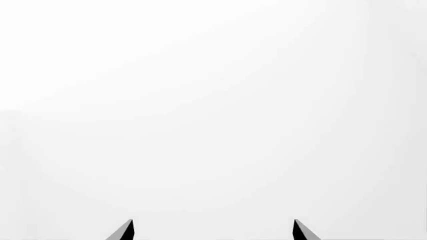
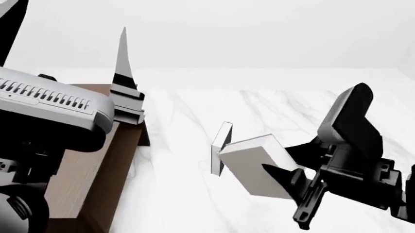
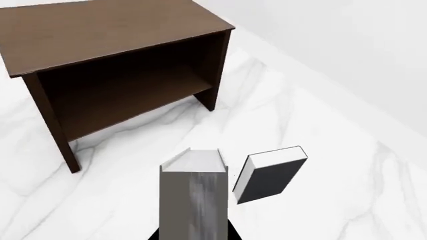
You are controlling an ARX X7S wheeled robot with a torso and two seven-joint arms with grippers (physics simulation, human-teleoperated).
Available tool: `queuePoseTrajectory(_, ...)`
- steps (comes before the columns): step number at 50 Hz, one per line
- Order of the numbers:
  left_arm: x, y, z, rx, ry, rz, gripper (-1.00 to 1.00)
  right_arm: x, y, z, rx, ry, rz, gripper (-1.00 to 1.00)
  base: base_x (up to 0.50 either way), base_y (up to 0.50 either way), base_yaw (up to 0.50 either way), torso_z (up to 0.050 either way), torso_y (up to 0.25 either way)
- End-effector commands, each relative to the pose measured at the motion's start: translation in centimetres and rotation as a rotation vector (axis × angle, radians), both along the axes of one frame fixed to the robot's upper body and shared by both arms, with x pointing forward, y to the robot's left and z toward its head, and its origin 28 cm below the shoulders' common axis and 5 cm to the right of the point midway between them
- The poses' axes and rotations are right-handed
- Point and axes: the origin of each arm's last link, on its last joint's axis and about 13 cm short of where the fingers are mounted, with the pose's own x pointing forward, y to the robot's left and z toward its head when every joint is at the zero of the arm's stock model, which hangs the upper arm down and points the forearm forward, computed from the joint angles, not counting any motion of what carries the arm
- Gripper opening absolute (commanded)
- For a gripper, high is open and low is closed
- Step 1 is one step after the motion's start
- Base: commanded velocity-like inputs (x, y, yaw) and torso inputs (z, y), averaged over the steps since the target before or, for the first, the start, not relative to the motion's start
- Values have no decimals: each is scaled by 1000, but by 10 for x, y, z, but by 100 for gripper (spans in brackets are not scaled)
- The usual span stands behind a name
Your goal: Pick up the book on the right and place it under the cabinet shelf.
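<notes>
My right gripper (image 3: 193,234) is shut on the book (image 3: 192,192), a thin pale grey one, and holds it off the white marble floor (image 3: 320,200). In the head view the book (image 2: 254,162) hangs at centre right, with a dark finger (image 2: 277,175) across its near face. The cabinet shelf (image 3: 127,92), dark brown with its open side showing the inner board, stands some way beyond the held book. In the head view the cabinet (image 2: 97,165) is at lower left, partly hidden by my left arm. My left gripper (image 1: 213,231) is open and sees only blank white.
A second book (image 3: 270,174) with a black cover and white pages stands upright on the floor just beside the held book. The head view shows that book (image 2: 222,145) between the cabinet and my right gripper. A white wall (image 2: 259,34) rises behind.
</notes>
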Motion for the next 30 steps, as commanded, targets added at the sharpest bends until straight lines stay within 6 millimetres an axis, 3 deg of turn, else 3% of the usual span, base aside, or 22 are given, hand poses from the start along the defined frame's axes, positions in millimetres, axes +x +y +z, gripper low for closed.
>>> queuePoseTrajectory(1, 0, 1, -2, -4, 6, 1, 100, -4, 12, -5, 249, -97, 13, -100, 0, 0, 0, 0, 0)
queuePoseTrajectory(13, 1, -1, -3, -3, 10, -1, 100, -8, 29, -45, 477, -13, -16, -100, 0, 0, 0, 0, 1)
queuePoseTrajectory(19, 1, 0, -2, 2, 8, 5, 100, -12, 45, -74, 651, 92, -60, -100, 0, 0, 0, 0, 2)
queuePoseTrajectory(30, 1, -1, 1, 5, 1, 4, 100, -24, 78, -121, 813, 278, -92, -100, 0, 0, 0, 0, 1)
